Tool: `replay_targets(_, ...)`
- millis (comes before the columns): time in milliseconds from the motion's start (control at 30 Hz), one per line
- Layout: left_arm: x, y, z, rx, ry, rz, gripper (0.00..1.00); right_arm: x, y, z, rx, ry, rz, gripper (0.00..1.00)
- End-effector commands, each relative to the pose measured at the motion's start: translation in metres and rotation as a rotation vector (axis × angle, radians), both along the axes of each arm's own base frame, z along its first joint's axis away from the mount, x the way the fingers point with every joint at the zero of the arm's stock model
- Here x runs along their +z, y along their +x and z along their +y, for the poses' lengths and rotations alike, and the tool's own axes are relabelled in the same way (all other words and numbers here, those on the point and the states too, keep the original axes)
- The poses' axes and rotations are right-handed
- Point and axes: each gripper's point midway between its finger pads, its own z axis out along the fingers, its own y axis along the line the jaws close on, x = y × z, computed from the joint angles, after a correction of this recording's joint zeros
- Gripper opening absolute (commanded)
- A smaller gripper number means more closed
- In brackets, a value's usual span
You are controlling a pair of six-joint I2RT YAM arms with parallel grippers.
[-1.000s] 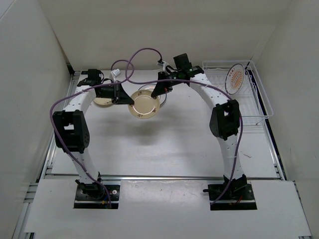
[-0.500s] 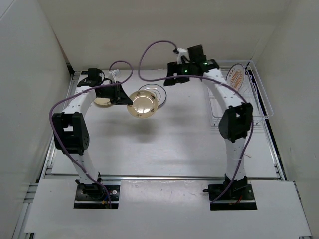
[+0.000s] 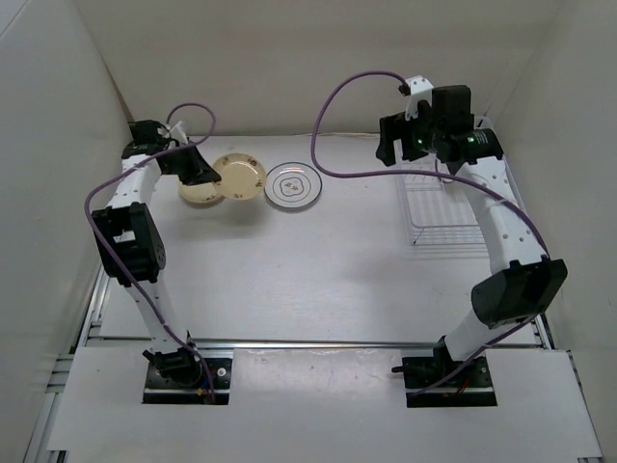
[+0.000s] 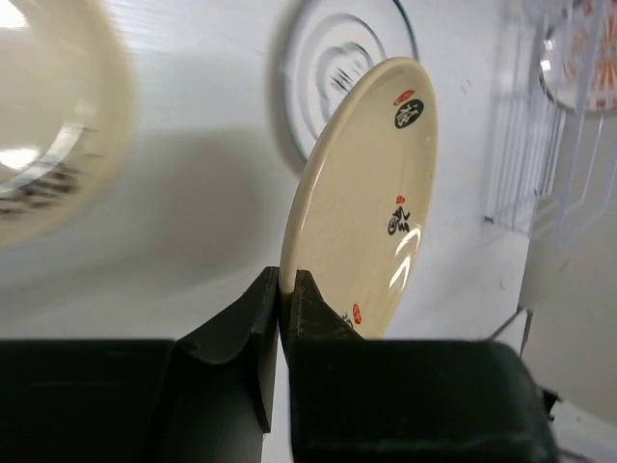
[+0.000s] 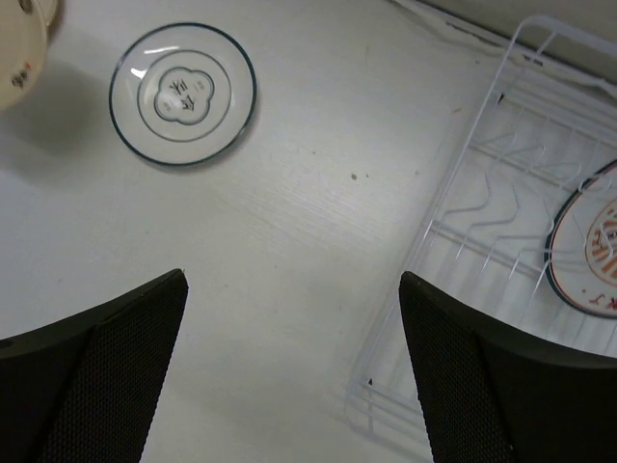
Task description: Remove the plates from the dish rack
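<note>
- Carried leftward over the white table since a second ago: a small round cream-yellow glazed plate, now tilted on edge beside a second cream-yellow plate lying flat at the far left.
- Pinched at its rim between the closed fingers of the left gripper.
- Swung away in the same second: the right gripper, from mid-table back above the white wire dish rack, fingers spread wide, holding nothing.
- Flat at mid-table, apart from both grippers: a white round plate with dark rim and centre motif.
- Propped among the rack wires: one plate with an orange sunburst pattern, apparently the last.
- Likely meaning: held plate about to be set down; sunburst plate next for the right gripper.
</note>
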Motion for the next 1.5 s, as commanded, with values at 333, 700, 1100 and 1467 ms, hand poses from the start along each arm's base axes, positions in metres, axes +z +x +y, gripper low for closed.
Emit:
replay_targets(333, -0.034, 0.055, 0.121, 0.174, -0.075, -0.015, 0.1, -0.023, -0.057, -0.039, -0.023, -0.014, 0.043, 0.94)
replay_targets(700, -0.068, 0.062, 0.157, 0.239, -0.077, 0.03, 0.1, -0.036, -0.077, -0.035, 0.02, 0.015, 0.09, 0.95)
replay_targets(1100, -0.093, 0.071, 0.161, 0.251, -0.082, 0.063, 0.1, -0.036, -0.071, -0.032, 0.038, 0.035, 0.099, 0.95)
replay_targets(1467, -0.071, 0.07, 0.163, 0.265, -0.062, 0.035, 0.62, -0.031, -0.069, -0.029, 0.053, 0.046, 0.092, 0.95)
